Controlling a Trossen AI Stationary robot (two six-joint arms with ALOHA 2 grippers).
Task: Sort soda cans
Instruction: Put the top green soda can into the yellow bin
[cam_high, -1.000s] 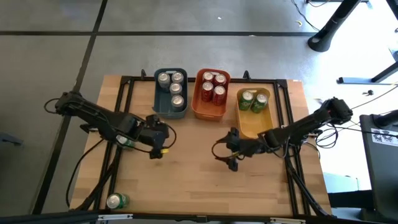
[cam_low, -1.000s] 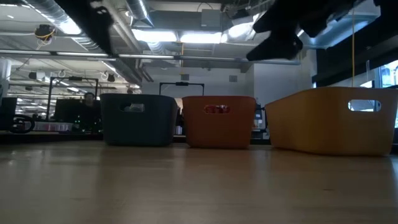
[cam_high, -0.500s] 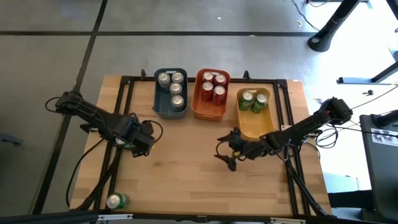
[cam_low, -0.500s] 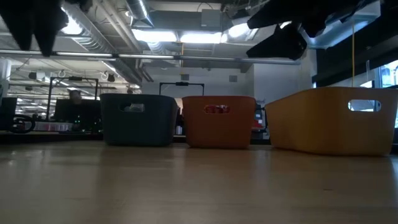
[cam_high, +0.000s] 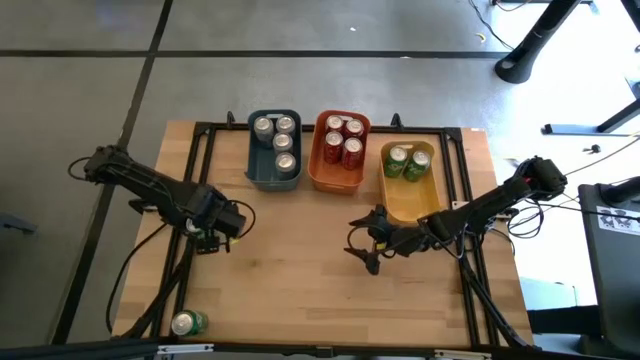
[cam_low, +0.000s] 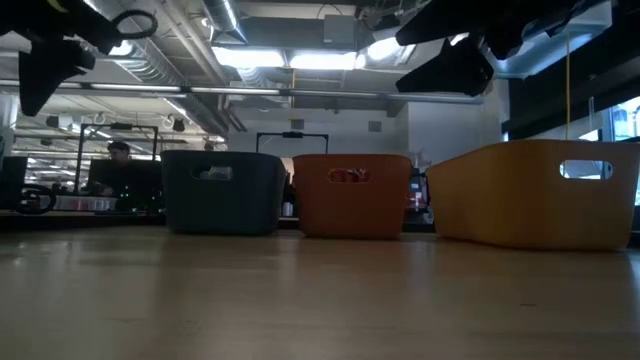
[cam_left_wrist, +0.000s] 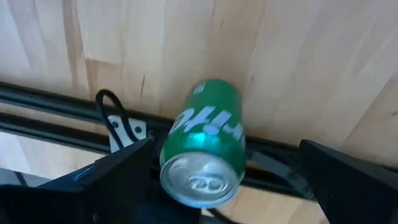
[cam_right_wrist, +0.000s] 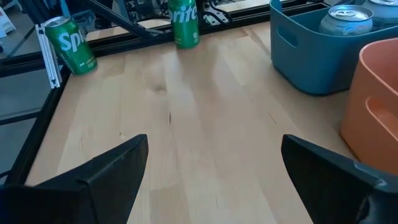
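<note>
A green soda can (cam_left_wrist: 206, 140) stands upright at the table's left side, beside a black frame rail (cam_left_wrist: 56, 106). My left gripper (cam_high: 213, 239) hangs above it, open and pointing down, with a finger on each side of the can and clear of it. The right wrist view shows this can (cam_right_wrist: 185, 25) too. Another green can (cam_high: 187, 322) stands at the near left corner. My right gripper (cam_high: 367, 256) hovers open over the table's middle, pointing toward the left side. The blue-grey bin (cam_high: 262, 173) holds silver cans, the orange bin (cam_high: 321, 175) red cans, and the yellow bin (cam_high: 408, 203) two green cans.
The three bins stand in a row at the table's far side. Black frame rails (cam_high: 200, 150) run along the table's left, right and far edges. Bare wood (cam_high: 300, 270) lies between the two arms. A person sits in the room behind (cam_low: 118, 160).
My left gripper has moved toward the table's left edge and sunk a little. It has also tipped from slanting forward to pointing almost straight down over the green can. It has stayed open.
</note>
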